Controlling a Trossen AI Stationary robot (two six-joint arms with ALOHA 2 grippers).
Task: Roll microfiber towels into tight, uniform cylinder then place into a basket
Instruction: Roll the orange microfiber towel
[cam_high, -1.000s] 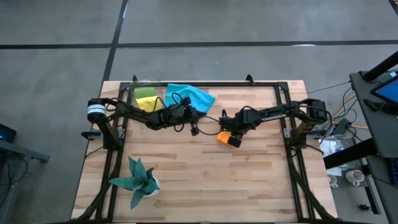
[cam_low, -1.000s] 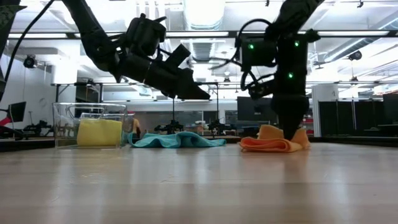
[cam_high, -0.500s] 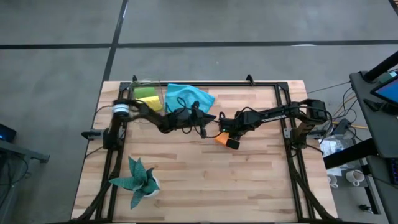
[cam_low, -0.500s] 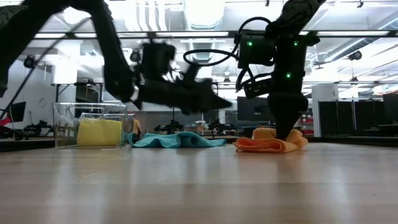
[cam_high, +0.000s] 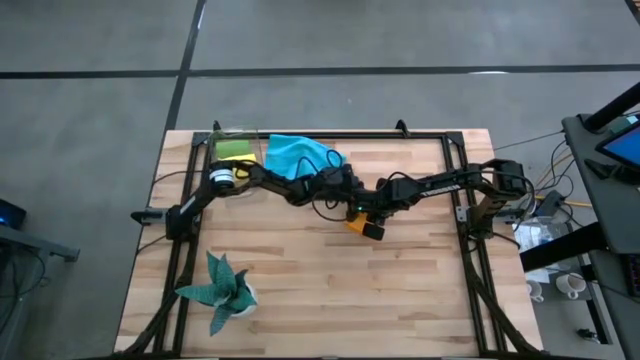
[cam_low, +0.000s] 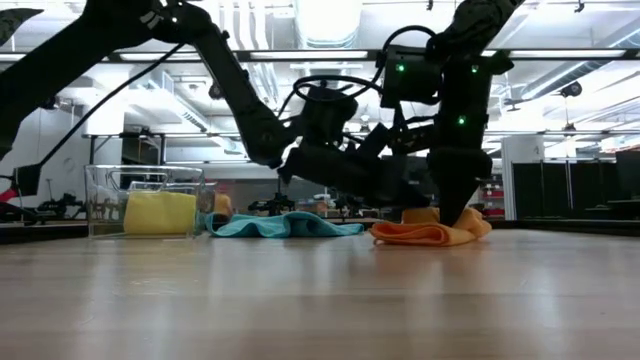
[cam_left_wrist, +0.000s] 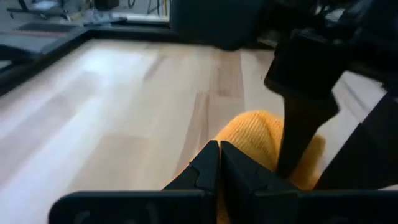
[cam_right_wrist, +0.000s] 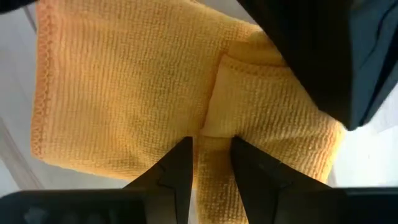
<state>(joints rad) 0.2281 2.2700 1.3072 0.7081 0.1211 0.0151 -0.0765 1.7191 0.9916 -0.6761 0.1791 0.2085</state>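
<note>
Orange towel (cam_high: 364, 225) largely under arms

Robotics lab or workshop. Pale wood-plank bench (cam_high: 330, 290) fenced by black metal frame (cam_high: 330, 134), standing on grey concrete floor (cam_high: 320, 40). Low view: open hall behind, white ceiling light strips (cam_low: 330, 15), exposed ducting, further dark workstations and monitors (cam_low: 405, 180). Cables, equipment beside bench (cam_high: 545, 205).

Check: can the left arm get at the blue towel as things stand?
Probably yes. The blue towel lies spread on the table beside the basket, with nothing on top of it. The left gripper is shut and empty, reaching just past it toward the orange towel that the right gripper is at, its fingers still part open.
</note>
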